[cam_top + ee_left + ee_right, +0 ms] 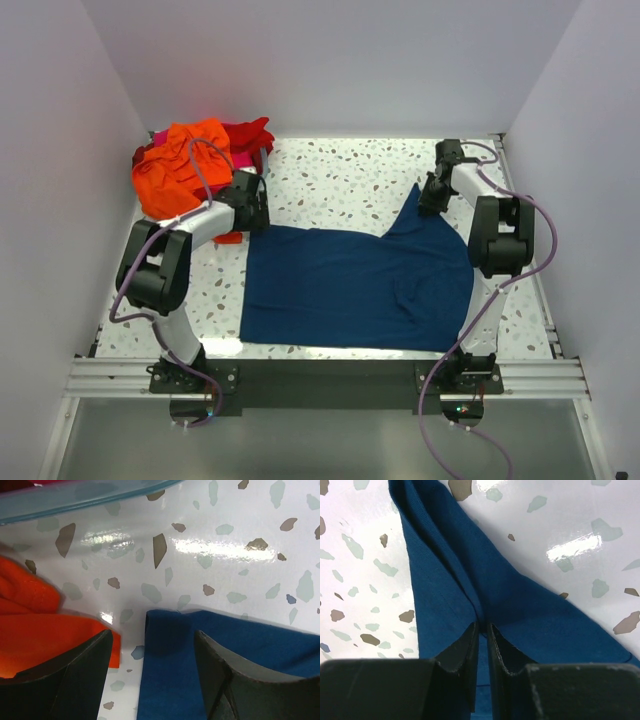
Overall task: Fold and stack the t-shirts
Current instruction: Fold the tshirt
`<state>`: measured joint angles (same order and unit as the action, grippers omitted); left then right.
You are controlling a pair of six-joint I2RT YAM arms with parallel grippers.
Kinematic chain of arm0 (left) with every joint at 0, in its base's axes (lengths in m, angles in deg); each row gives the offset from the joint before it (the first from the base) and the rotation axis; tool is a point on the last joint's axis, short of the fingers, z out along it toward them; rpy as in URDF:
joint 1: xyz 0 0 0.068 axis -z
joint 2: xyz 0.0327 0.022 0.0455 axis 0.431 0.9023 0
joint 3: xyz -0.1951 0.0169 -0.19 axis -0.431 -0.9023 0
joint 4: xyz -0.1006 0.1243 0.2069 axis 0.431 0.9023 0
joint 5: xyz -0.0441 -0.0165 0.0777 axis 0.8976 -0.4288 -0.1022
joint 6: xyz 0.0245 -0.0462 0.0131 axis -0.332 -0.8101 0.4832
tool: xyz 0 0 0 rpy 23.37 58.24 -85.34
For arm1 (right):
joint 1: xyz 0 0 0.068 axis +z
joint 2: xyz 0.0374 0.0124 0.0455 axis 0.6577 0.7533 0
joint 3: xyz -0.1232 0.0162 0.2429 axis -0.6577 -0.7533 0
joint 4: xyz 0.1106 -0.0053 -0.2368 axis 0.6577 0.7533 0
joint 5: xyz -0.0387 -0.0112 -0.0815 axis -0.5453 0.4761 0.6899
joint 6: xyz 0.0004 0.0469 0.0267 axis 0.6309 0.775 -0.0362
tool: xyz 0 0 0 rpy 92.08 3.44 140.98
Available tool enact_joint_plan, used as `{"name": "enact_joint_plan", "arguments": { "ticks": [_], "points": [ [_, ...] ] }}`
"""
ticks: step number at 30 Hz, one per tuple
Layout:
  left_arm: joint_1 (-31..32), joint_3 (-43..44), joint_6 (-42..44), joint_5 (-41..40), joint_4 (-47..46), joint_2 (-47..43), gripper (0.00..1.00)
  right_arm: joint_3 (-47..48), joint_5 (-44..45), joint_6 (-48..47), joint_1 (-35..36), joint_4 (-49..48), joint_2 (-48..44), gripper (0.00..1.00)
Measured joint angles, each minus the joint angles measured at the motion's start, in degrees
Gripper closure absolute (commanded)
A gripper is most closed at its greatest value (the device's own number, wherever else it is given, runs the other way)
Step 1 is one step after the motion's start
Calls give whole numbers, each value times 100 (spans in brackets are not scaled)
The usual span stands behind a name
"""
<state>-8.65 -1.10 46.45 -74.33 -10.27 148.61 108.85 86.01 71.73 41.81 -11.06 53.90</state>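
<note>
The navy blue t-shirt (350,285) lies spread on the table in the middle. Its far right corner is pulled up into a point. My right gripper (432,197) is shut on that part of the navy shirt (470,585), with a fold pinched between the jaws. My left gripper (250,215) is open at the shirt's far left corner (180,645), which lies between its fingers. An orange t-shirt (180,165) is heaped at the far left, with red cloth (250,135) and a bit of magenta (160,137) behind it. Orange cloth (45,630) shows beside my left finger.
The terrazzo table (330,180) is walled by white panels on three sides. A clear raised edge (75,500) runs along the back in the left wrist view. The arms' bases stand on a metal rail (320,378) at the near edge.
</note>
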Motion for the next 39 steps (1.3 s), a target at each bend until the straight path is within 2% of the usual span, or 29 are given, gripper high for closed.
{"name": "enact_joint_plan", "arguments": {
  "ticks": [7,9,14,19,22,25,26,32,39],
  "points": [
    [0,50,2,42,-83,348,37,-68,-68,0,0,-24,0,85],
    [0,125,-17,59,-140,411,44,-70,-120,0,0,-24,0,87],
    [-2,210,-20,61,-236,514,50,-107,-168,-7,0,-52,0,100],
    [-7,247,-35,61,-260,549,64,-229,-225,-2,0,-90,-2,100],
    [-24,247,-35,66,-264,549,66,-245,-267,-4,-2,-109,-4,100],
    [-37,247,-39,68,-280,553,73,-251,-297,-4,-4,-120,-4,100],
    [-39,247,-39,72,-280,553,79,-254,-302,-4,-4,-125,-7,100],
    [-39,247,-46,83,-286,553,97,-304,-341,-4,-4,-151,-44,100],
    [-37,247,-42,83,-289,551,100,-544,-420,-2,-4,-129,-380,100]
  ]
}}
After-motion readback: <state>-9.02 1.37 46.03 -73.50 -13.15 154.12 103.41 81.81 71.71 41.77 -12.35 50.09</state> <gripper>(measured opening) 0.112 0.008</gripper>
